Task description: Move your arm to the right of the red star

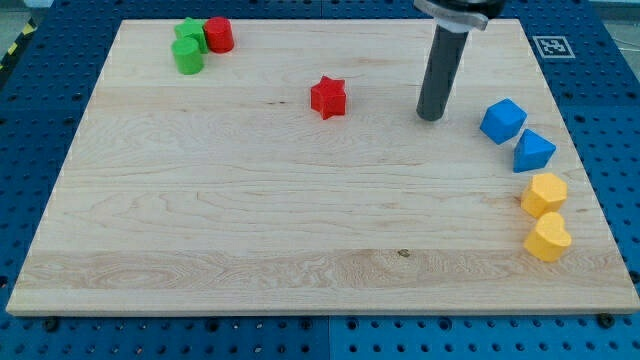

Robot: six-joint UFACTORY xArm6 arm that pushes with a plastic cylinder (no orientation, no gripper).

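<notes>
My tip [431,116], bare rod holding nothing, stands right of the red star [328,97], no long axis; blue cube [502,120] further right.

my tip [431,116] right of red star [328,97], apart

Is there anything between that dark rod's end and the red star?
Nothing: in the camera view, only bare wood separates my tip from the red star.
</notes>
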